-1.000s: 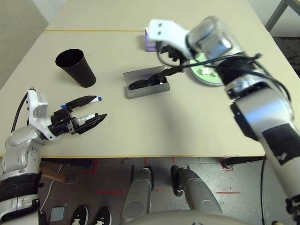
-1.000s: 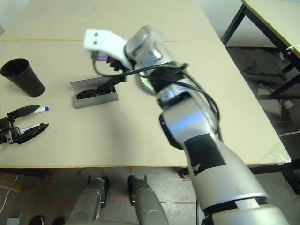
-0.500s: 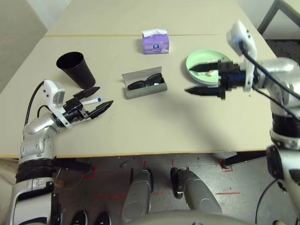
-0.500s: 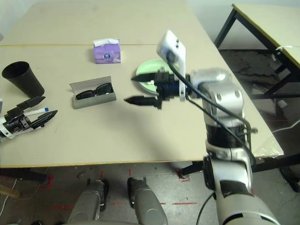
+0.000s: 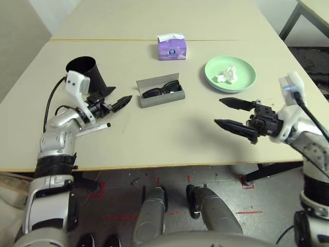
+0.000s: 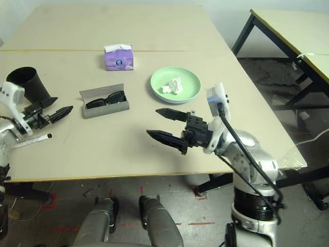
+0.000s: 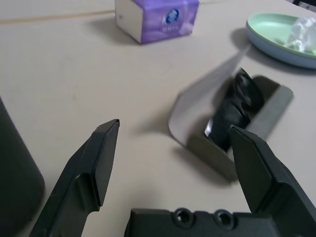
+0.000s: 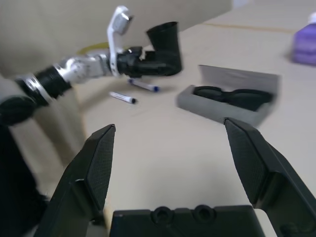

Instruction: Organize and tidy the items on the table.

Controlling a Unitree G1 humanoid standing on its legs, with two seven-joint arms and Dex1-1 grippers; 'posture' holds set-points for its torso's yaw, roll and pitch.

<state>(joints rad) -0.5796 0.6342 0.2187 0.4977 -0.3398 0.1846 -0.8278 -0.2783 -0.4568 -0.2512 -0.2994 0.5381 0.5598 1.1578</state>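
Observation:
The table (image 5: 169, 135) holds a black cup (image 5: 82, 71) standing upright at the left. My left gripper (image 5: 115, 98) hovers open just right of the cup, with nothing between its fingers. A white marker (image 5: 93, 128) lies under that forearm; the right wrist view shows two markers (image 8: 123, 97) near the cup. Black sunglasses (image 5: 161, 91) rest in the open grey glasses case (image 5: 154, 100) at mid-table. Behind it stands the purple tissue box (image 5: 171, 47). A crumpled white tissue (image 5: 226, 75) lies on the green plate (image 5: 245, 78). My right gripper (image 5: 218, 111) is open and empty at the front right.
A thin yellowish seam (image 5: 118, 39) crosses the tabletop behind the tissue box. A separate table with dark legs (image 6: 288, 31) stands off to the right. Open tabletop lies between my two grippers, in front of the case.
My right arm has swung away from the glasses case, back to the front right. My left gripper has moved from the front left towards the cup. The view has barely shifted.

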